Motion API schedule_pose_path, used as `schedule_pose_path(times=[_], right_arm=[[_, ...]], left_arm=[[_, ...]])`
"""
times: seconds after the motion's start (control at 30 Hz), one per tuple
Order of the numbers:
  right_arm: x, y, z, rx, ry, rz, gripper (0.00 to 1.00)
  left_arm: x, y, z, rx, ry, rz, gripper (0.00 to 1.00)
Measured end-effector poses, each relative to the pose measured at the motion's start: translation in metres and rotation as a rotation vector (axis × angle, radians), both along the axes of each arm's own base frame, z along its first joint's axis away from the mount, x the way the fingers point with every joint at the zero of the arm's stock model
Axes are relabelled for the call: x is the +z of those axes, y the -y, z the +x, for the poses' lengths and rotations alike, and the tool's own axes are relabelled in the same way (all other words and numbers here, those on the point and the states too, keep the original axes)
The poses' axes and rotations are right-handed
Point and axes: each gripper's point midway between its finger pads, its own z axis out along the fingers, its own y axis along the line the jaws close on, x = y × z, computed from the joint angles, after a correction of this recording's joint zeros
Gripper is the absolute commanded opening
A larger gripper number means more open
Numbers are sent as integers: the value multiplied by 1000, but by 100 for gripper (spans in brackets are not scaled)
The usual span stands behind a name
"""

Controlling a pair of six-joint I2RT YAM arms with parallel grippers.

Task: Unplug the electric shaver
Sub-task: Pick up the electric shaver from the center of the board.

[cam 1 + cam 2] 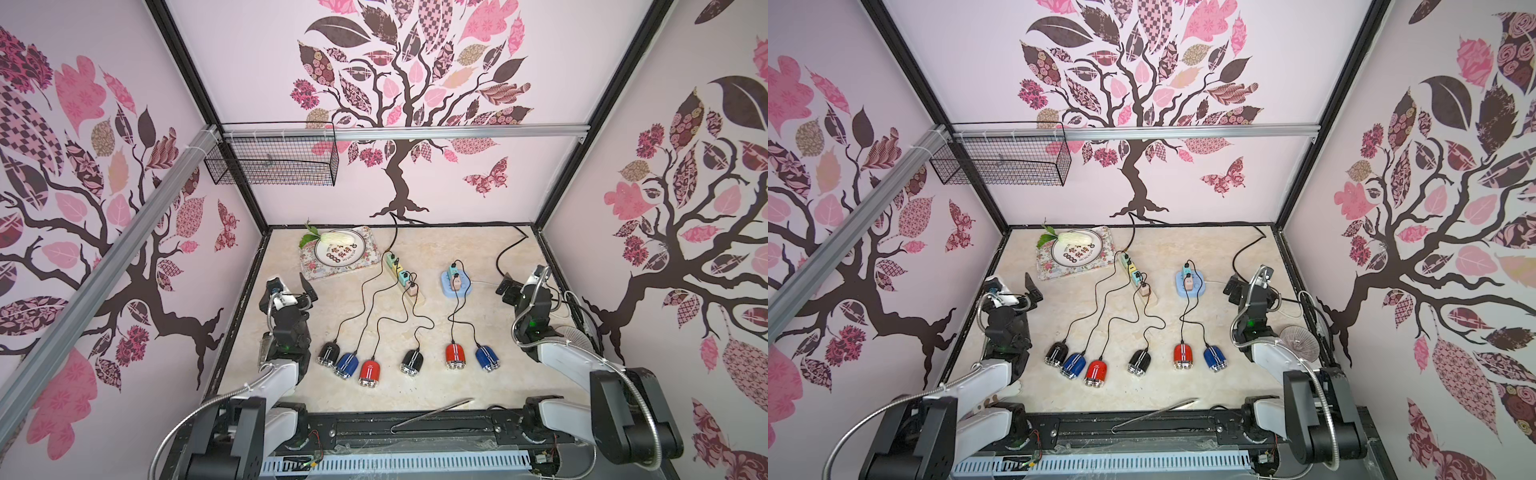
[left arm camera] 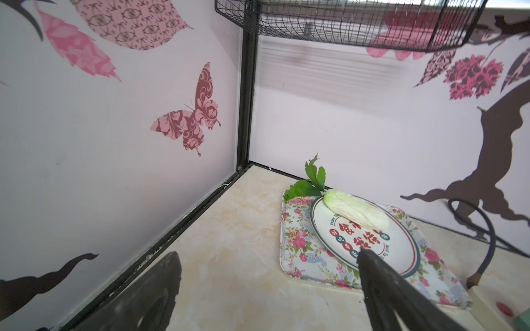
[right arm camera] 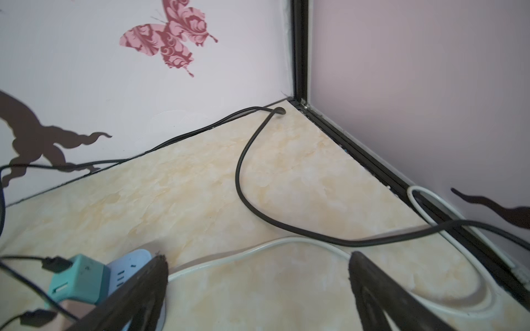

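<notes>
Black cords (image 3: 54, 263) all plugged in, shavers (image 1: 371, 373) at six o'clock; nothing done. My left gripper (image 2: 268, 253) and right gripper (image 3: 258, 256) gape wide, empty.

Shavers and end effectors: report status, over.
Left end effector open, empty; right end effector open, empty. Row of six shavers all plugged in: four into power strip, two into blue socket block. No obstruction seen.

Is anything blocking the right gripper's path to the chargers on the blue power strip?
Nothing visible blocks it. The open right gripper sits beside the blue power strip, with only a white cord lying flat between them. The teal charger and pink charger stand upright on the strip.
</notes>
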Motion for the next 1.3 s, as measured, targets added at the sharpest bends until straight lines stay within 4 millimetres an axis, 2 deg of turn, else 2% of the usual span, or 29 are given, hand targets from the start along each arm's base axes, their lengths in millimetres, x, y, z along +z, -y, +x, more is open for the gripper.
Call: schedule_pose_path(times=[0.1, 0.2, 0.27, 0.37, 0.53, 0.77, 0.87, 0.93, 1.07, 1.2, 1.3], right_arm=[[15, 9, 2, -90, -15, 93, 100], [21, 15, -5, -171, -49, 174, 100], [18, 16, -12, -194, -68, 203, 100], [3, 13, -25, -178, -120, 216, 100], [-21, -1, -42, -104, -229, 237, 100], [-31, -30, -54, 43, -359, 251, 100], [-24, -44, -55, 106, -378, 253, 100], [-20, -60, -59, 170, -381, 248, 100], [-15, -87, -68, 292, -391, 269, 100], [-20, -99, -74, 347, -427, 285, 100], [-23, -104, -78, 374, -448, 291, 99]], left_arm=[[6, 1, -9, -10, 25, -85, 98], [0, 5, -9, -32, 0, -168, 98], [-5, 9, -5, -39, -47, -224, 98], [-2, 24, 5, -69, -119, -273, 98], [4, 77, 24, -200, -235, -277, 97], [-29, 146, 29, -351, -463, -248, 93], [-44, 176, 22, -416, -558, -222, 91], [-52, 197, 13, -464, -608, -205, 90], [-56, 245, -8, -566, -672, -176, 88], [-58, 300, -26, -663, -717, -143, 88], [-70, 337, -40, -717, -767, -111, 88]])
